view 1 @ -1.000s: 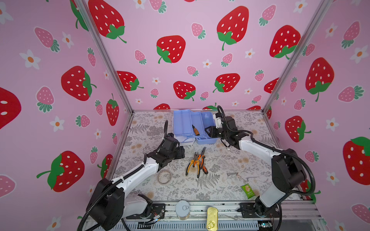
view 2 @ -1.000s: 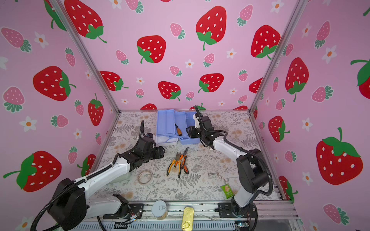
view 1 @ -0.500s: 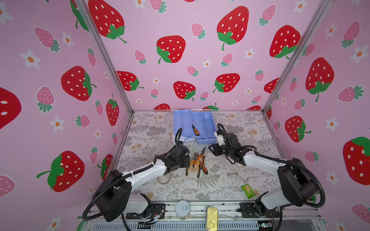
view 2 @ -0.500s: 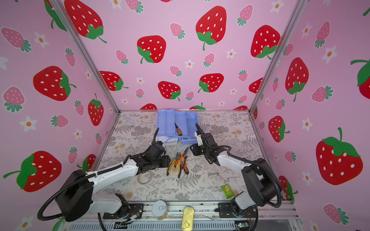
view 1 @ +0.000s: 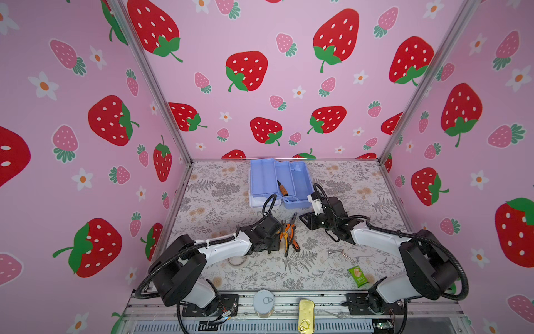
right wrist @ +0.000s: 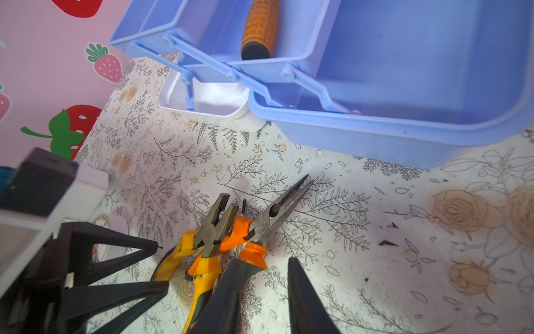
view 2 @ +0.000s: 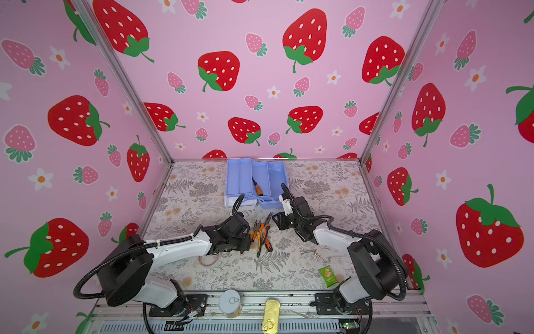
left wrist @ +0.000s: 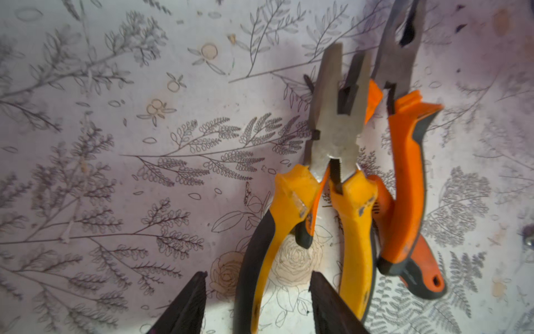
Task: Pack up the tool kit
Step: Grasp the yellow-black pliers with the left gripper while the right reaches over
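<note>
Two robot arms lean over a flower-printed counter [view 1: 219, 202] toward two pairs of pliers that lie overlapped in the middle. The left hand [left wrist: 257, 277] is spread, its black pointed fingers straddling one rubbery yellow-and-black handle of the blunt-nosed pliers [left wrist: 335, 138] without touching it. The right hand [right wrist: 263, 260] sits close by the long-nosed pliers [right wrist: 277, 214], fingers apart and empty. The tool kit [view 1: 299, 185], a smooth light blue plastic case, stands open near the back wall, just behind the pliers. Its tray [view 1: 261, 179] is swung out over a white lid [view 1: 255, 203], and one screwdriver [view 1: 282, 189] with a ribbed orange handle lies in the tray. The step looks like picking up the blunt-nosed pliers. Since an orange handle passes beneath them, a firm pinch and a straight lift would probably keep the second pair from dragging along.
</note>
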